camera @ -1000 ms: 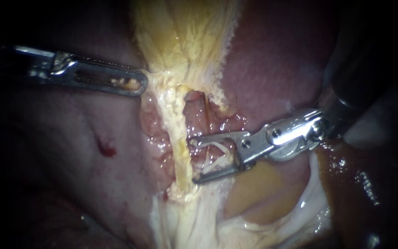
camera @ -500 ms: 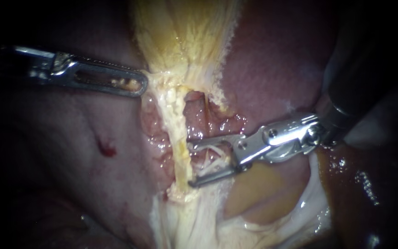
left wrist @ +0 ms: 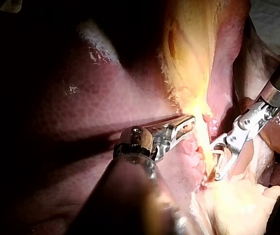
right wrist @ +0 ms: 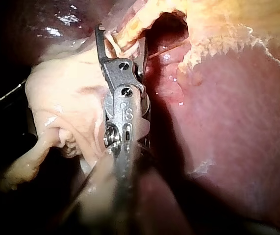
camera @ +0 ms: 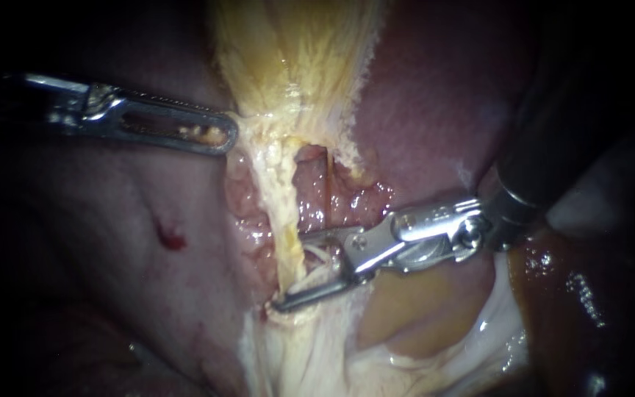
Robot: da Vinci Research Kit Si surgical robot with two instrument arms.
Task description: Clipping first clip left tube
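The left tube (camera: 282, 213) is a pale yellow strand running down from the yellow gallbladder (camera: 295, 59); it also shows in the left wrist view (left wrist: 204, 147). My right instrument (camera: 288, 270) comes in from the right with its jaws open. One jaw lies above and one below where they meet the tube, and a white open clip sits between them. In its own view the right instrument (right wrist: 120, 38) reaches into pale tissue. My left instrument (camera: 211, 136) is shut on tissue at the gallbladder's neck, left of the tube, and shows in its own view too (left wrist: 181, 129).
Dark red liver (camera: 435, 110) surrounds the field on both sides. A small red spot (camera: 172, 239) marks the liver at the left. An opening (camera: 310, 158) shows beside the tube. Pale glistening tissue (camera: 406, 323) lies below the right instrument.
My right instrument has slid leftward and down, so its open jaws now reach across the left tube. The left instrument has held still.
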